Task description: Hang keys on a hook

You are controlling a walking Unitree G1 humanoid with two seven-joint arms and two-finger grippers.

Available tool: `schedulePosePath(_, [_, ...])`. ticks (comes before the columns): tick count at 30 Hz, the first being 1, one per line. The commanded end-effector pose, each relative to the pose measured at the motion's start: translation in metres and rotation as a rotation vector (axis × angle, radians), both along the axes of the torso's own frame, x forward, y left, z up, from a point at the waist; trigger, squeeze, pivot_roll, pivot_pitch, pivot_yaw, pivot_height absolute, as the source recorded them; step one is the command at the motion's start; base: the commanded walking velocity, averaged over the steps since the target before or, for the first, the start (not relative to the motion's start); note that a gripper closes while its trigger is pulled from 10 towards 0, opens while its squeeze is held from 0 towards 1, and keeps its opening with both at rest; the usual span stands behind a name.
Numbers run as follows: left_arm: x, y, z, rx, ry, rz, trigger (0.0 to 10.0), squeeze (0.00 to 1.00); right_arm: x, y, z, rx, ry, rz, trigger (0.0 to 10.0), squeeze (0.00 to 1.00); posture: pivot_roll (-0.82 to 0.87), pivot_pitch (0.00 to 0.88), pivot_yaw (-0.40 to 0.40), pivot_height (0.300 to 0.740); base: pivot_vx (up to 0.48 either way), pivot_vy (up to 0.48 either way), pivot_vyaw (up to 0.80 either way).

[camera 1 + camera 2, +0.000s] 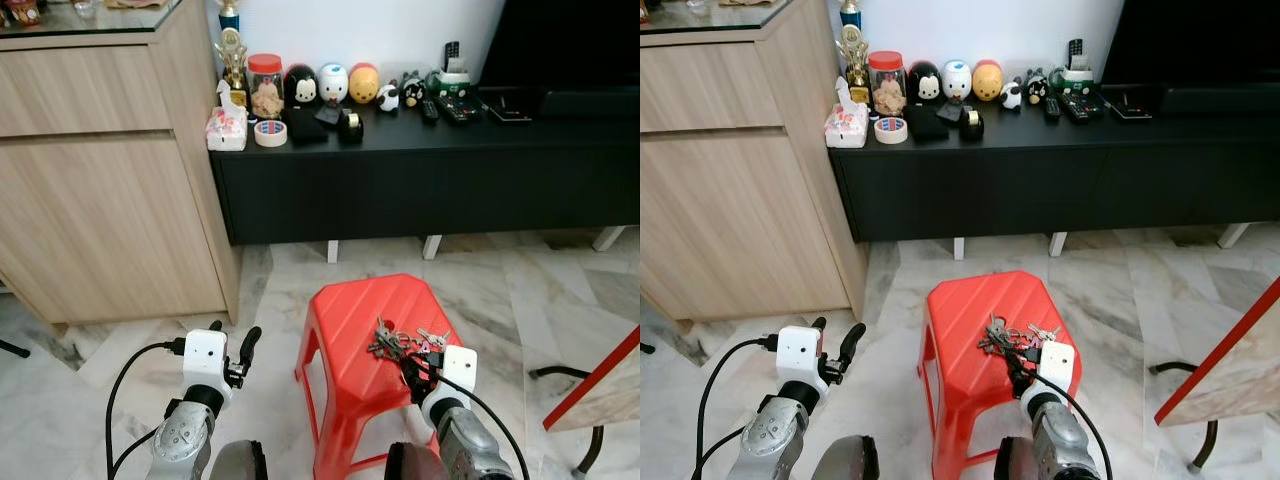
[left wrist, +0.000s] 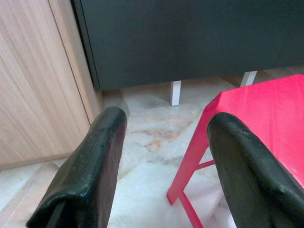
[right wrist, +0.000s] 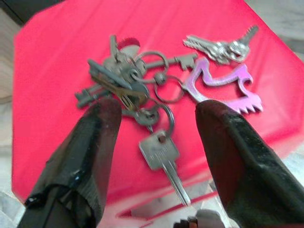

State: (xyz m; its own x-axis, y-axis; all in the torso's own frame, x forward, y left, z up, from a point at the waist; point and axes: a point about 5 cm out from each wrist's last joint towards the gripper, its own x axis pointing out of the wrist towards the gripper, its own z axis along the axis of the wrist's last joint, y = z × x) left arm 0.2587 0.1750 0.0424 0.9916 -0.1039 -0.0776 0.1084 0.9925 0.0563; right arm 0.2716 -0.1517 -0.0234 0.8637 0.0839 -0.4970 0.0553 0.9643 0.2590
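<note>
A bunch of keys (image 1: 398, 342) lies on the top of a red plastic stool (image 1: 345, 320), toward its right front. In the right wrist view the bunch (image 3: 137, 80) shows dark old keys on rings, a silver key (image 3: 161, 154), a purple metal fob (image 3: 223, 85) and a small silver set. My right gripper (image 3: 159, 111) is open and hovers just short of the keys, one finger on each side of the silver key. My left gripper (image 1: 233, 335) is open and empty, held over the floor to the left of the stool.
A low black cabinet (image 1: 420, 170) stands behind the stool, with toy figures, a jar, tape and remotes on top. A wooden cupboard (image 1: 100, 200) is at the left. A red-edged board (image 1: 600, 390) leans in at the right. The floor is marble (image 1: 500, 290).
</note>
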Motion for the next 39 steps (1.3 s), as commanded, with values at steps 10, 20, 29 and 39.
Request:
schedulePosePath(10, [-0.012, 0.005, 0.001, 0.018, 0.010, 0.000, 10.0, 0.00, 0.007, -0.002, 0.004, 0.018, 0.013, -0.010, 10.0, 0.00, 0.12, 0.081, -0.046, 0.597, 0.000, 0.000, 0.00])
schedulePosePath(20, [-0.017, 0.009, 0.008, 0.036, 0.002, 0.000, 10.0, 0.00, 0.008, 0.004, 0.004, 0.055, 0.016, -0.016, 10.0, 0.00, 0.14, 0.108, -0.029, 0.597, 0.000, 0.000, 0.00])
schedulePosePath(29, [-0.020, 0.006, 0.017, 0.049, -0.019, -0.015, 10.0, 0.00, 0.013, 0.005, 0.009, 0.066, -0.004, -0.016, 10.0, 0.00, 0.15, 0.130, -0.030, 0.597, 0.000, 0.000, 0.00])
schedulePosePath(39, [-0.026, 0.009, 0.021, 0.066, -0.012, -0.012, 10.0, 0.00, 0.017, 0.005, 0.012, 0.066, -0.013, -0.013, 10.0, 0.00, 0.16, 0.141, -0.031, 0.597, 0.000, 0.000, 0.00])
